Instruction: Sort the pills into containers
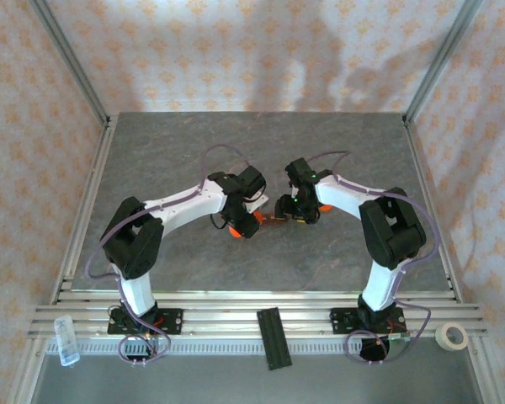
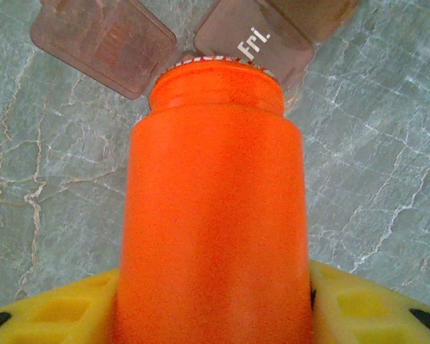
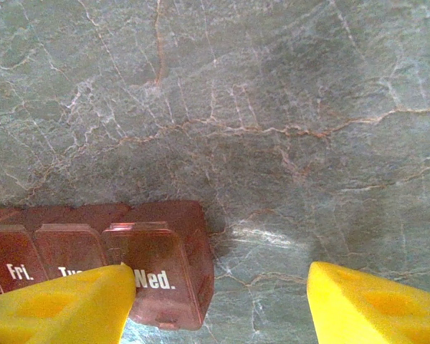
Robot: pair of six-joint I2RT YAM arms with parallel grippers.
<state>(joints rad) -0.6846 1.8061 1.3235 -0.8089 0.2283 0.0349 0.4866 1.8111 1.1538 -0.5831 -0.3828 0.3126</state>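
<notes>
Closest to the left wrist lens, the left fingers (image 2: 57,308) are clenched on either side of an orange bottle (image 2: 215,201). The bottle runs up the middle of that frame, away from the camera, neck foremost. Its mouth ends at the upper centre of the frame, right at the containers (image 2: 251,43), a reddish-brown strip whose translucent lid at the upper left stands flipped up. One lid, marked "Fri.", sits just behind the bottle's rim, and another fans out to the upper left. So the strip lies straight ahead of the bottle mouth along the bottle's own long axis. I cannot tell from here whether the mouth is over an open compartment or only over the lids.

In the right wrist view the right fingers (image 3: 64,304) are released and spread wide, one at the lower left and one at the lower right. The containers (image 3: 165,222) occupy the lower left of that frame, with the long axis running left to right. The "Wed." end is nearest the middle, and the lower-left finger overlaps it. Whether that finger touches the lid is unclear. The grey marbled desk (image 3: 272,107) lies bare between the "Wed." end and the lower-right finger.

From above, both arms meet mid-desk with the containers (image 1: 274,220) between them. The left arm, carrying the bottle (image 1: 236,229), looks best placed to pour, and the right to steady the strip's end.
</notes>
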